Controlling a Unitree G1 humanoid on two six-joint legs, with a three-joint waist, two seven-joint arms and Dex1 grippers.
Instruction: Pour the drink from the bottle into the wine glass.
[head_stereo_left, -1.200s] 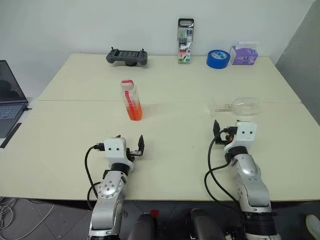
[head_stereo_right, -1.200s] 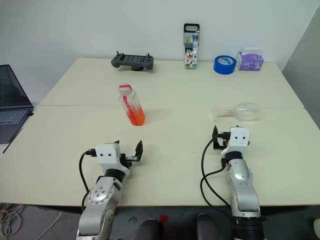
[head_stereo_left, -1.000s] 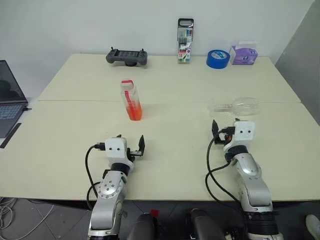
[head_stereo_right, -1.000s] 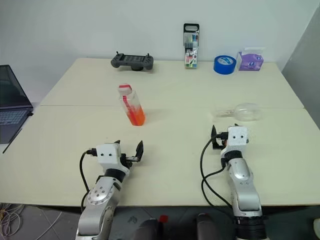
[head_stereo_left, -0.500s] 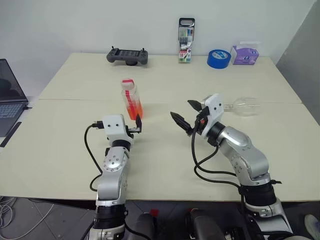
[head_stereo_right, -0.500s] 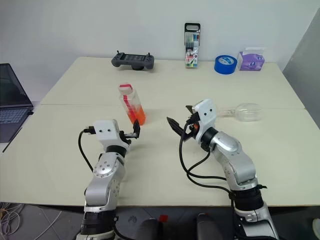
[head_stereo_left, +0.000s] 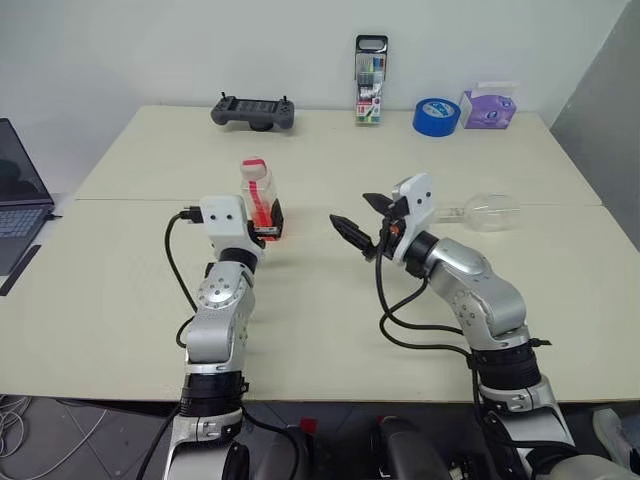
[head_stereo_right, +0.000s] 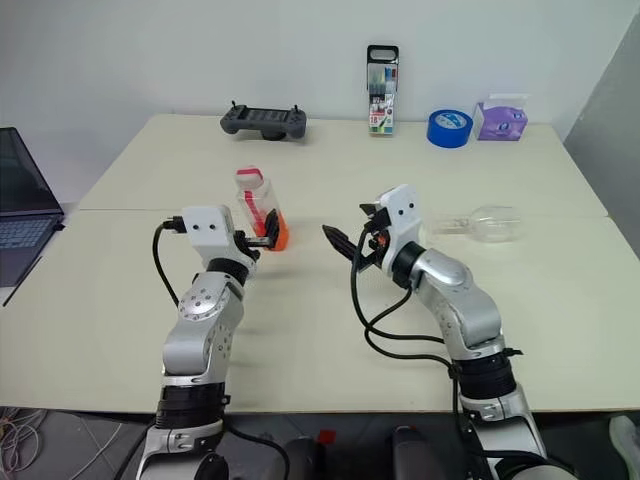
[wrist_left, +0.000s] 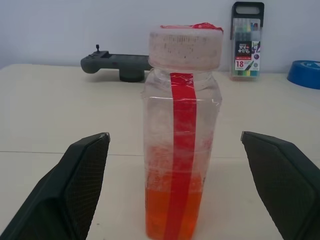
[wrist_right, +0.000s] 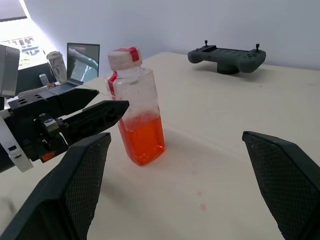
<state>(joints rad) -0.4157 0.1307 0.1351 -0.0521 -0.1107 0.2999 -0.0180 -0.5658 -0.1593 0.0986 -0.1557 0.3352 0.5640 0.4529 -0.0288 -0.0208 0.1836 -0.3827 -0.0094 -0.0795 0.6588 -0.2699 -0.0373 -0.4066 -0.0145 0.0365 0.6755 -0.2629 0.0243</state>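
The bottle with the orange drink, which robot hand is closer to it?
Left. The left gripper is right at the bottle, fingers open either side. The right gripper hangs open farther off, pointing toward it.

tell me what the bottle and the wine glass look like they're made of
Bottle: looks like thin clear plastic, slightly cloudy and scuffed, with a glossy red strip. Wine glass: clear and smooth with bright glints, likely glass, though clear plastic can't be ruled out.

bottle (head_stereo_left: 259, 195) left — wine glass (head_stereo_left: 487, 212) right

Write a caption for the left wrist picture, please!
Open left hand lined up on the bottle of orange drink.
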